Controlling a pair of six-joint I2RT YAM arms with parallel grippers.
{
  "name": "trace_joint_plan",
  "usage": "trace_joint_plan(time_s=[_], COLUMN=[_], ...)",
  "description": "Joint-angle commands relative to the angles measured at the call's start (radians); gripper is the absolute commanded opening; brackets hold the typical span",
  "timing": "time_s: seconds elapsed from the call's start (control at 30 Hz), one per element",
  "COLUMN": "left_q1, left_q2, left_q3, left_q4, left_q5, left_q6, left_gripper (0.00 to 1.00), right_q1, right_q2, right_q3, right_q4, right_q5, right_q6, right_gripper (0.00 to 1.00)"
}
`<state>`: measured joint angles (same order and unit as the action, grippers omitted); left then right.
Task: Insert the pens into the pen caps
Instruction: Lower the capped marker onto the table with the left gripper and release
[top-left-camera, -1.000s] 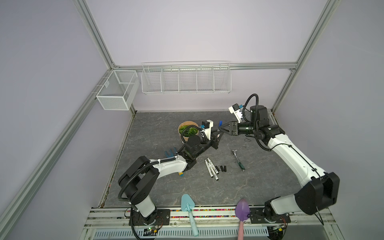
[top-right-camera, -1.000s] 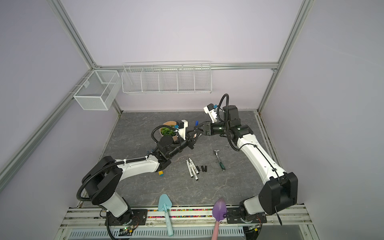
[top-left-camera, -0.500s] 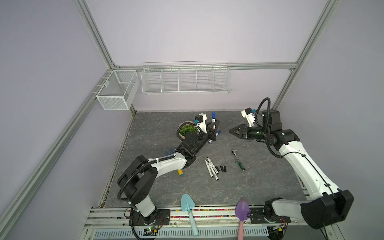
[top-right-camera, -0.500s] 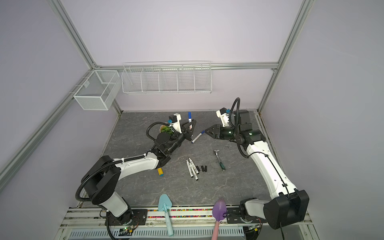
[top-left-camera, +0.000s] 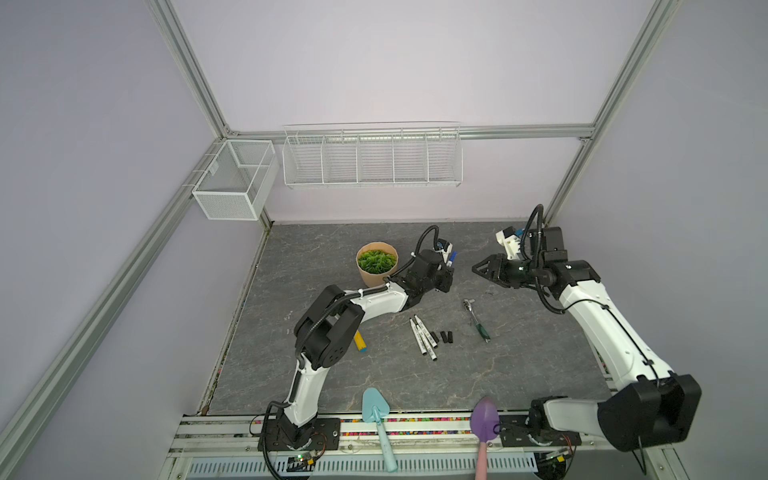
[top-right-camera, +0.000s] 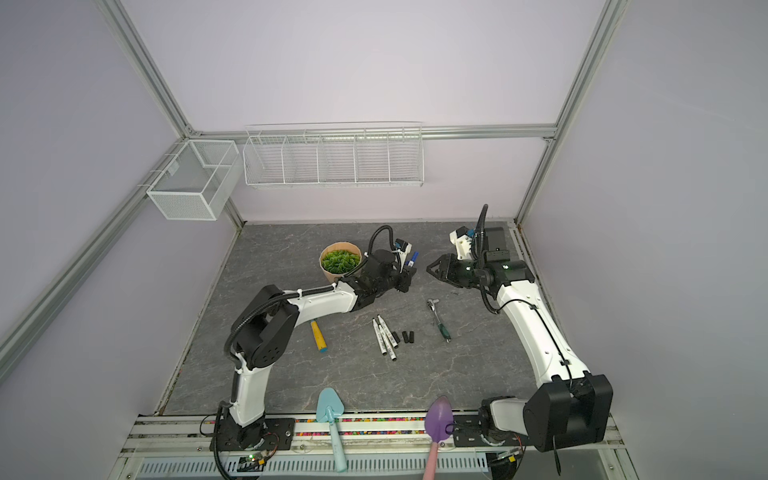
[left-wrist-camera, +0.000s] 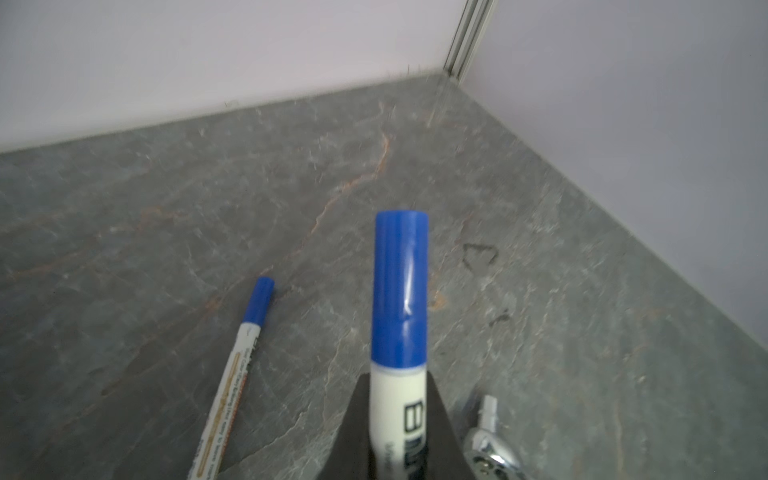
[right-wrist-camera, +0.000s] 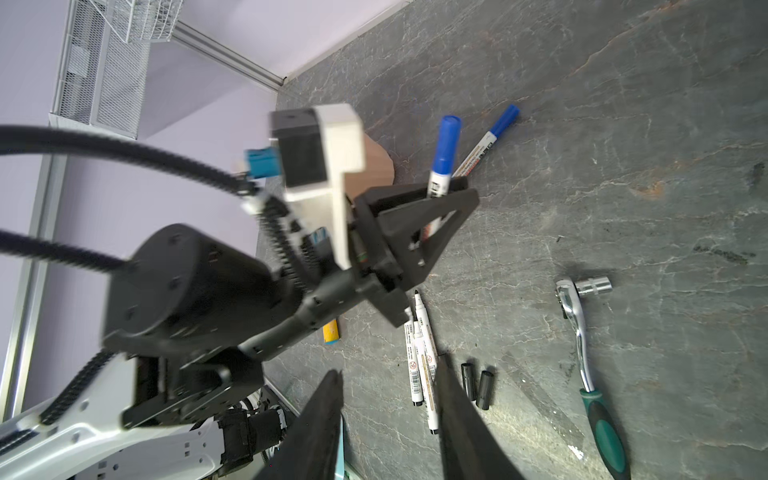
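The right pincer (top-left-camera: 478, 268) has drawn back from the left pincer (left-wrist-camera: 397, 390) and stands part open, empty. The left pincer stays clamped on a white marker pen (left-wrist-camera: 397, 424), its blue cap (left-wrist-camera: 401, 286) now seated. Just beside that pincer, a second blue-capped pen (left-wrist-camera: 237, 374) lies on the worktop (left-wrist-camera: 540, 291). So two look done. Three uncapped pens (top-left-camera: 424, 336) and the black caps (top-left-camera: 446, 336) wait behind the left pincer, towards the arm bases.

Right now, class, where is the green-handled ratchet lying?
In both top views the green-handled ratchet lies on the table right of centre, just right of the three black pen caps and nearer the front edge than the right tool.
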<state>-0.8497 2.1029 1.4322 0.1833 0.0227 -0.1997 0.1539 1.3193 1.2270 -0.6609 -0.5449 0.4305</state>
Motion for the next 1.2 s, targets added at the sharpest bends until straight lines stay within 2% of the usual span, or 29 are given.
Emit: trace_joint_plan(time_s=[0.0,0.23,0.6,0.97,1.17], left_q1=[-0.003,-0.002,-0.001,0.011,0.015], left_q2=[0.033,0.133,0.227,0.265,0.269], left_q3=[0.059,0.145,0.244,0.276,0.295], left_q4=[-0.088,-0.169,-0.269,-0.297,-0.312], left_q5=[-0.025,-0.050,-0.061,-0.052,-0.053], left_q6=[0.055,0.079,0.083,0.075,0.074], left_gripper=[0.00,0.00,0.15,0.23,0.23], right_q1=[0.001,0.001,0.002,0.000,0.000], right_q2=[-0.001,0.002,-0.006,-0.014,-0.016], right_q3=[-0.017,-0.021,-0.033,-0.047,-0.049], right_q4=[-0.019,-0.025,-0.025,-0.027,-0.027], right_q5=[0.008,0.005,0.007,0.006,0.005], right_q6=[-0.002,-0.014,-0.015,-0.019,-0.021], right_gripper=[0.40,0.39,0.38,0.37,0.36])
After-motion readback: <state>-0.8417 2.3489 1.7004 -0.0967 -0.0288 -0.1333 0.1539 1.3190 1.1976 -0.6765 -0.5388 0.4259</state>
